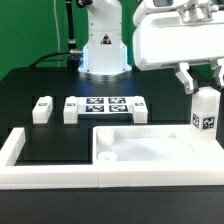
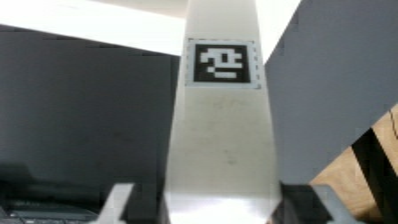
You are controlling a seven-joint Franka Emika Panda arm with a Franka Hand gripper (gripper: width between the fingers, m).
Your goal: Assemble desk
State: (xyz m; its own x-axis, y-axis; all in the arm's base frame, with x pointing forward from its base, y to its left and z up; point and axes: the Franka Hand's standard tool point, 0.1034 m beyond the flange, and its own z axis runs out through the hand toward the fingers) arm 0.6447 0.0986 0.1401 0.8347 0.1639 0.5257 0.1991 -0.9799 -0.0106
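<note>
Exterior view: the border wall (image 1: 15, 150) is nearest the camera. It runs along the bottom of the frame and up the lower left side. Just behind it, from lower centre to lower right, the tabletop (image 1: 160, 150) lies flat on the black worktop (image 1: 50, 80), rim up. There's a small round boss (image 1: 107, 157) inside its left end.

The hand (image 1: 203, 90) is at the right edge of the frame, under the big white wrist housing in the upper right. It's clamped on the top end of the held leg (image 1: 205, 112). That leg stands upright with its tag (image 1: 208, 124) facing the camera. Its lower end is at the tabletop's far right corner. I can't tell whether it touches the rim or hangs just above it.

Mid frame, the marker board (image 1: 105, 106) lies flat on the worktop. The first loose leg (image 1: 42, 110) is at centre left. The second loose leg (image 1: 70, 110) sits between it and the board, against the board's left end. A small white block (image 1: 141, 108) is just right of the board. It may be another leg, but it's too small for me to confirm. The robot base (image 1: 103, 45) is at top centre, behind the board.

Wrist view: the held leg (image 2: 222, 130) fills the middle, its long face toward the camera. Its tag (image 2: 222, 63) is on that face, toward the end away from the hand. The fingers (image 2: 125, 203) press on the leg's two opposite side faces, so the hand (image 2: 210, 203) is gripping the leg, not released. The dark worktop shows on both sides, blurred.
</note>
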